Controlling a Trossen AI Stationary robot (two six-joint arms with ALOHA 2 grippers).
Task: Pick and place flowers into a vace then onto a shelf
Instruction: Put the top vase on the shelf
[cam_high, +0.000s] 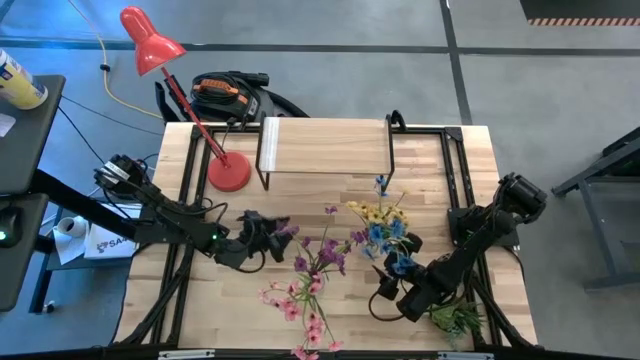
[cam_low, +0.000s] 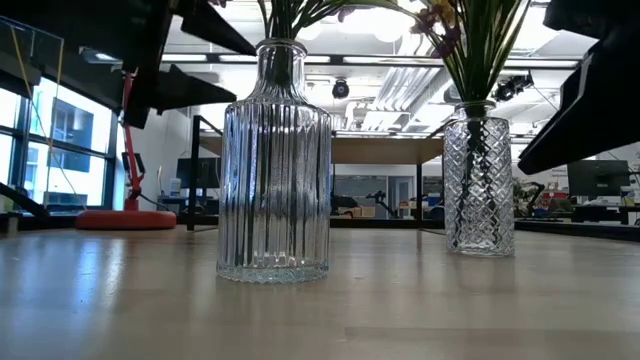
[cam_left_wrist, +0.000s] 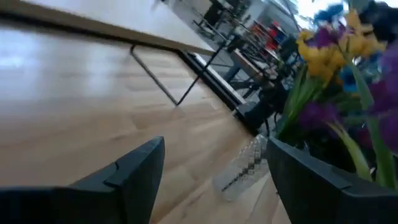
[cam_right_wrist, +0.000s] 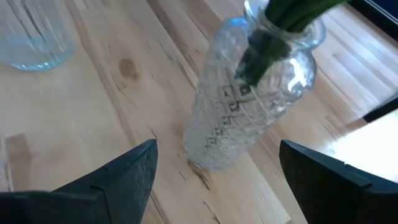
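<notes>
Two clear glass vases stand upright on the table. The ribbed vase (cam_low: 274, 160) holds green stems with purple and pink flowers (cam_high: 318, 265). The diamond-cut vase (cam_right_wrist: 249, 93) holds stems with yellow and blue flowers (cam_high: 385, 230). My right gripper (cam_right_wrist: 217, 149) is open near that vase's foot, its fingers apart from the glass on either side. My left gripper (cam_high: 262, 240) is open to the left of the purple blooms with nothing between its fingers. The shelf (cam_high: 325, 145) stands at the table's far edge.
A red desk lamp (cam_high: 150, 45) has its round base (cam_high: 228, 172) on the table left of the shelf. A small green plant (cam_high: 455, 318) lies near the right front corner. Black frame rails run along the table's left and right sides.
</notes>
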